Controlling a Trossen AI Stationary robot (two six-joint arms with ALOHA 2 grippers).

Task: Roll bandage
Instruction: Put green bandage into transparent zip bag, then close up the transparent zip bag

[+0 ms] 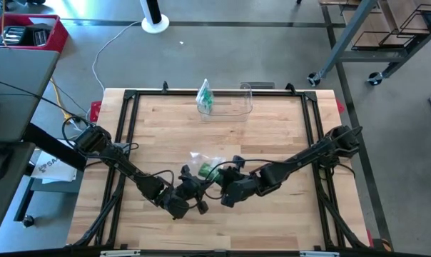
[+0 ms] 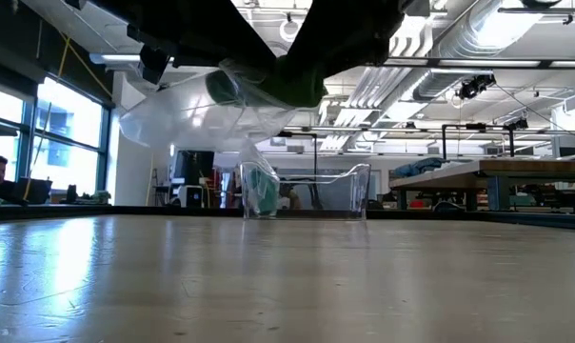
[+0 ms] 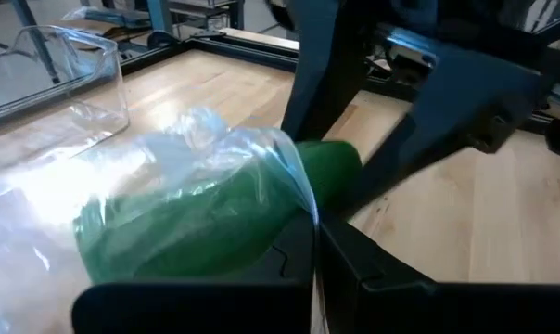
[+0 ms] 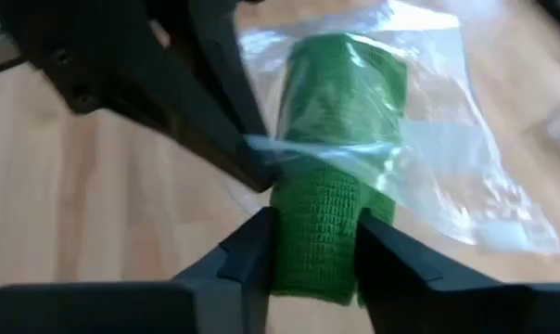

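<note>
A green bandage roll sits in a clear plastic bag, with one end sticking out of the bag's mouth. Both are lifted above the table's middle, and in the low view the bag hangs clear of the wood. My left gripper is shut on the bag's mouth edge. My right gripper faces it, its fingers on either side of the roll's bare end. My left gripper pinches the bag's plastic edge between its two fingers, right beside the roll's bare end; how many layers I cannot tell. The bag hangs off the table, crumpled and slack behind the fingers. My right gripper has the roll's bare end between its two fingers, one finger on each side, no gap showing. The fingers slant down from the table's right and lie along the roll. The roll is clear of the table, its other end inside the bag.
A clear plastic bin stands at the table's far edge with a green-and-white packet leaning in it; the low view shows the bin behind the hanging bag. A black frame borders the wooden top. Bare wood lies left and right.
</note>
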